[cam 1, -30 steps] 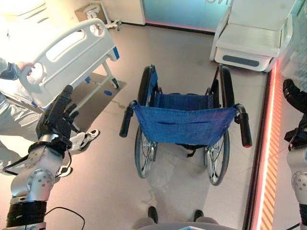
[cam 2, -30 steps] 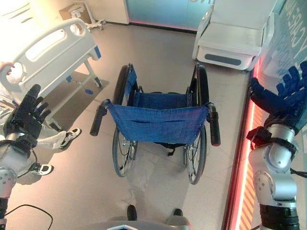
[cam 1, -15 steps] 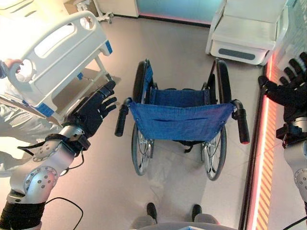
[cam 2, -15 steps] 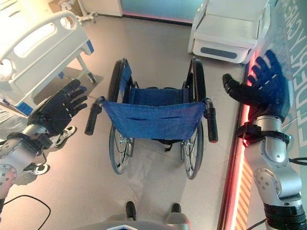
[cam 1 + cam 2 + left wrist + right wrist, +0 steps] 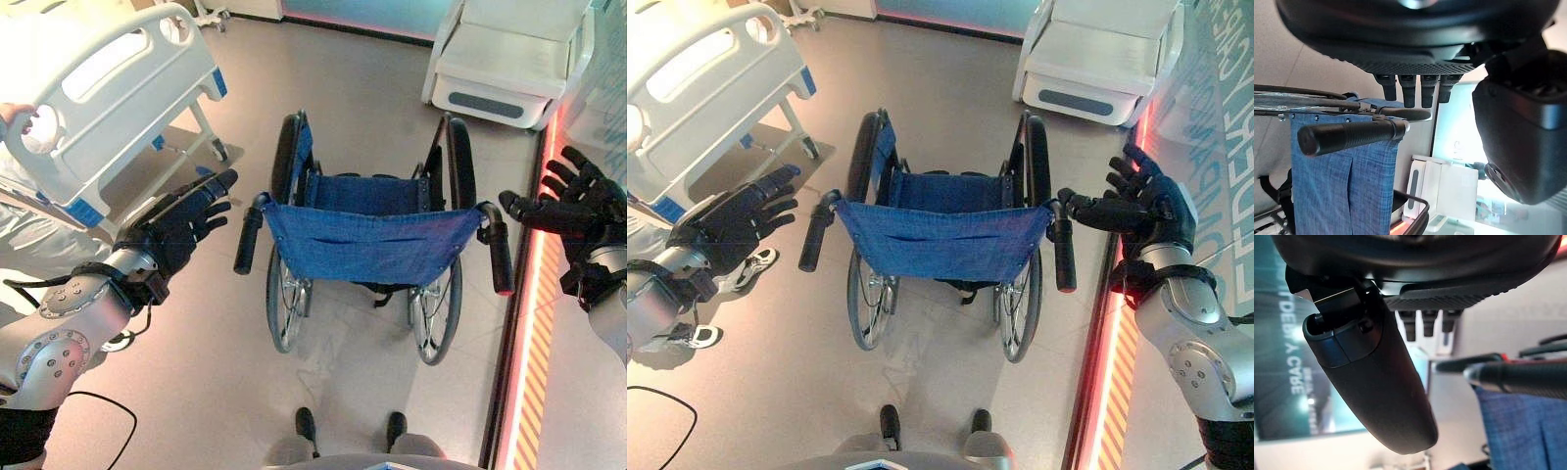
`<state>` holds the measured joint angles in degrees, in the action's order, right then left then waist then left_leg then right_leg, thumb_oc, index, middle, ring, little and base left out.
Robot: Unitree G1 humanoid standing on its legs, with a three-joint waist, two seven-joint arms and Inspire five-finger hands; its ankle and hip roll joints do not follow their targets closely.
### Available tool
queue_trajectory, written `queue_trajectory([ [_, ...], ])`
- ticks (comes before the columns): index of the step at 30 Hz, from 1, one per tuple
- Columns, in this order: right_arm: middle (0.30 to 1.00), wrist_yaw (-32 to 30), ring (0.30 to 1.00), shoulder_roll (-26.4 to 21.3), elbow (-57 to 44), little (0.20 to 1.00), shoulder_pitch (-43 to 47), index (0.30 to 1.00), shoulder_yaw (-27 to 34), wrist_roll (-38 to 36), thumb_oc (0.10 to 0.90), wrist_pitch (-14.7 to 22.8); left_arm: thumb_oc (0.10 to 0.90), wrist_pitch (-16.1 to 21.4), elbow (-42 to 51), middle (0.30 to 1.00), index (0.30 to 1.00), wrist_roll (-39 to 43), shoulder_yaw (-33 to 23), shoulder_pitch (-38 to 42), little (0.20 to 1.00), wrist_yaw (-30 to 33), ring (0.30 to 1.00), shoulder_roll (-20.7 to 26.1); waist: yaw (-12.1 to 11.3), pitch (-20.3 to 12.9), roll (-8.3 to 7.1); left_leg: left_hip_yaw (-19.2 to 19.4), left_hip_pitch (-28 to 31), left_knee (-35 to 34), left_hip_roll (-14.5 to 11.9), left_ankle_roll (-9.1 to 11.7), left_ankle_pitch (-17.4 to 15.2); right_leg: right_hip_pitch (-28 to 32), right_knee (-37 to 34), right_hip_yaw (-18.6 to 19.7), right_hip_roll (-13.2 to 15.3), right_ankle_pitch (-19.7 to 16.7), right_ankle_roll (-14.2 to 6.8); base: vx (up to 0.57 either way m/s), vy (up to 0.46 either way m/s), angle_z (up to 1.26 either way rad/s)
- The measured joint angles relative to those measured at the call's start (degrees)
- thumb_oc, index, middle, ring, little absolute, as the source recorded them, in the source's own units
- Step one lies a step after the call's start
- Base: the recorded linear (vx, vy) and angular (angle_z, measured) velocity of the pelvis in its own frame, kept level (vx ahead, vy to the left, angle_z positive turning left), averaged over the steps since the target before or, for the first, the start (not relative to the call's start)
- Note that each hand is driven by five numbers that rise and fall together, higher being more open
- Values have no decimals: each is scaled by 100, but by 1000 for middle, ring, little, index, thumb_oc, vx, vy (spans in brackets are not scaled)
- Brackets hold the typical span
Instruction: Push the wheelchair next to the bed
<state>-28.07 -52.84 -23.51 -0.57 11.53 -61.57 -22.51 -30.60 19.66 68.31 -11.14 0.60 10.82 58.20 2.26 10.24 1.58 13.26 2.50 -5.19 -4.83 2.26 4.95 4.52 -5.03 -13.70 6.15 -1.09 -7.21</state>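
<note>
barely begun: left hand (image 5: 181, 223) and right hand (image 5: 1141, 211) spread open beside the wheelchair (image 5: 377, 245) grips, holding nothing; bed (image 5: 98, 88) well apart.

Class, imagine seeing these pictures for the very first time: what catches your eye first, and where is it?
The blue-backed wheelchair stands mid-floor, its back toward the camera. The left hand and right hand reach open toward its two push handles, touching neither. A white bed stands at the far left.

The wheelchair (image 5: 377, 245) stands between the left hand (image 5: 176, 227) and right hand (image 5: 1141, 211), bed (image 5: 93, 93) ahead-left.
</note>
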Motion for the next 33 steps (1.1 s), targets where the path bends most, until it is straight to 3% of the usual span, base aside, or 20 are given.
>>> queue_trajectory([
  [5,900,2,900,-31,-111,900,6,900,-458,-409,800,8,800,11,64,900,900,219,259,24,900,31,900,124,-2,2,3,1,2,0,0,0,0,0,0,0,1,-1,0,0,0,0],
  [14,900,-202,900,-47,-125,900,6,900,-466,-868,800,147,800,147,121,900,900,593,262,23,900,158,900,161,-11,4,7,2,1,0,1,0,0,0,0,0,3,-2,-1,0,0,0],
  [27,900,-246,900,-124,-161,900,-71,900,-442,-867,800,162,800,161,413,900,900,661,263,-31,900,219,900,505,-17,6,10,7,-1,0,5,0,0,-4,0,0,8,-3,-2,0,0,0],
  [33,900,-247,900,-389,-280,900,-160,900,-438,-892,800,161,800,106,776,900,900,76,262,-124,900,-634,900,847,-14,11,26,6,-3,0,8,0,0,-4,0,0,12,-4,-5,0,0,0],
])
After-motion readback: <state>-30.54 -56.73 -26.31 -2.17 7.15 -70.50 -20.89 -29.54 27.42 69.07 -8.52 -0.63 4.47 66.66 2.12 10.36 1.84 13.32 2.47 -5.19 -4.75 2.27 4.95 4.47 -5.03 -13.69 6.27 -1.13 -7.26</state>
